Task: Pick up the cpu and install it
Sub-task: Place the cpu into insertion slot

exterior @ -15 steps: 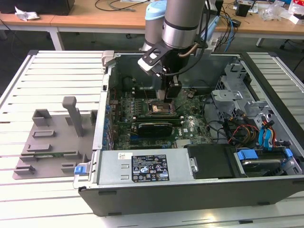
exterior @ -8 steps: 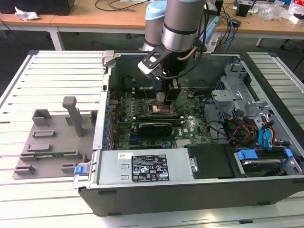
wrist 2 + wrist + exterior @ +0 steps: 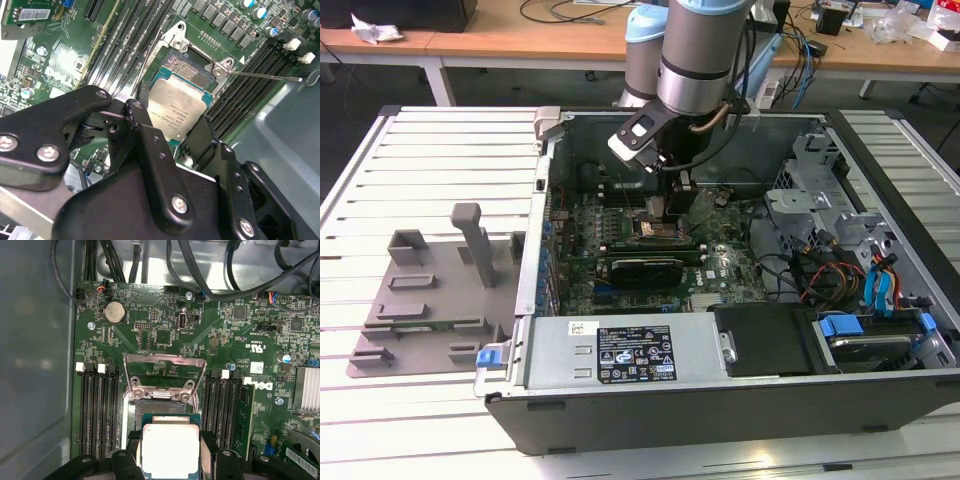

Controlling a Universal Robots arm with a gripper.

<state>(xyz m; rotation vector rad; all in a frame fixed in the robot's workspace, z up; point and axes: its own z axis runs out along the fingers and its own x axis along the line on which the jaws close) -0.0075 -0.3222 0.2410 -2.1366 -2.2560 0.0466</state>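
Gripper: jaws clamped the cpu by opposite edges, flat, silver top up. Socket: lay open just under and beyond the chip, frame raised. Motherboard: sat farther off, inside the computer case on the table.

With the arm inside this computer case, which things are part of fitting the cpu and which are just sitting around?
Part of the job: cpu, held in the gripper; open socket on the motherboard.
Just lying about: grey fixture plate beside the case, power supply, coin battery.
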